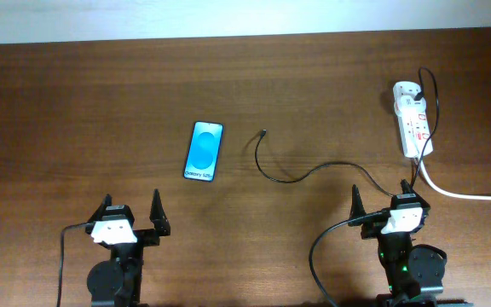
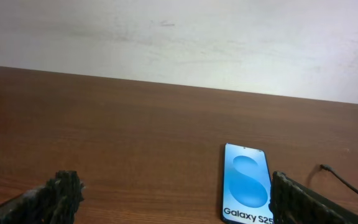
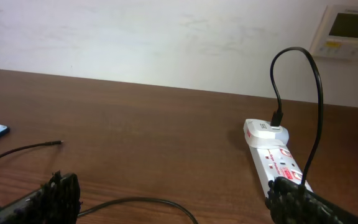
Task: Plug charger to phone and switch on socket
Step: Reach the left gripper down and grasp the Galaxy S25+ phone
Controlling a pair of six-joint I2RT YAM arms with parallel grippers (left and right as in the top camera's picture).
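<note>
showing phone [image 2: 246, 186] left wrist, socket [image 3: 273, 157] right wrist

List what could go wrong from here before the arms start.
1. The charger tip is tiny and lies flat on the table, so the jaws may slip off or grip it skewed.
2. The phone lies loose; pushing the tip in could slide it unless it is steadied.
3. The slack cable passes close by the right arm on its way to the socket; reaching for the switch could snag it.
</note>
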